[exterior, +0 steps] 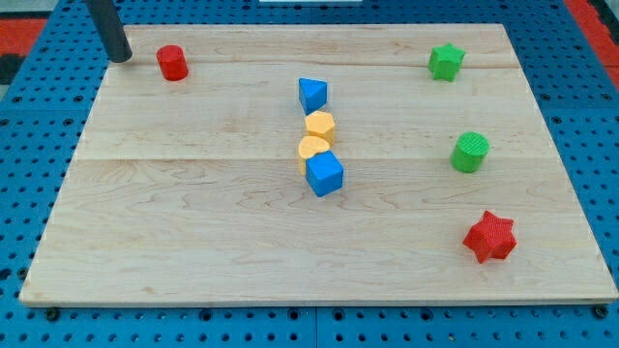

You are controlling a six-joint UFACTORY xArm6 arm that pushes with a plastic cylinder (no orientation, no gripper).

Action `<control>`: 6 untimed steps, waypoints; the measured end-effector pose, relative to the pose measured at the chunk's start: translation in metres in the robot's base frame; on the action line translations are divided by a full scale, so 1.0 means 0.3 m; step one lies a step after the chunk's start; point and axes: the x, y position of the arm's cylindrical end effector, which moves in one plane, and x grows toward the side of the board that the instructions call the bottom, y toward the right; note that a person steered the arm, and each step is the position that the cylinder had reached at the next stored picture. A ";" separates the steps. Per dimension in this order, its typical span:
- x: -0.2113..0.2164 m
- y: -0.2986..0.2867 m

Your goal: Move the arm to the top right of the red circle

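Eight blocks: spread over the wooden board (193,232), none touching the rod.
Rod: one dark straight rod coming down from the view's top left; it carries no jaws or fingers, so nothing is spread, pressed or pinched.
Tip (120,58): on the board's top-left corner region, free of every block.
Red circle (172,62): a short red cylinder standing upright near the board's top edge, just to the view's right of the tip, with a narrow strip of bare wood between them.
Tip versus target: the tip sits on the circle's left, roughly level with it; the wanted spot, judged from the task, lies on the opposite, upper-right side.
Likely reason: passing above the circle would probably avoid nudging it.
Centre column: blue triangle (311,94), yellow hexagon (320,125), yellow half-round (312,147), blue cube (324,173), closely stacked in a line, well apart from the tip.
Right side: green star (446,61), green cylinder (470,152), red star (489,237), far off.
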 end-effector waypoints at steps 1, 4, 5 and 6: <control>0.037 0.064; 0.053 0.604; 0.053 0.785; 0.053 0.975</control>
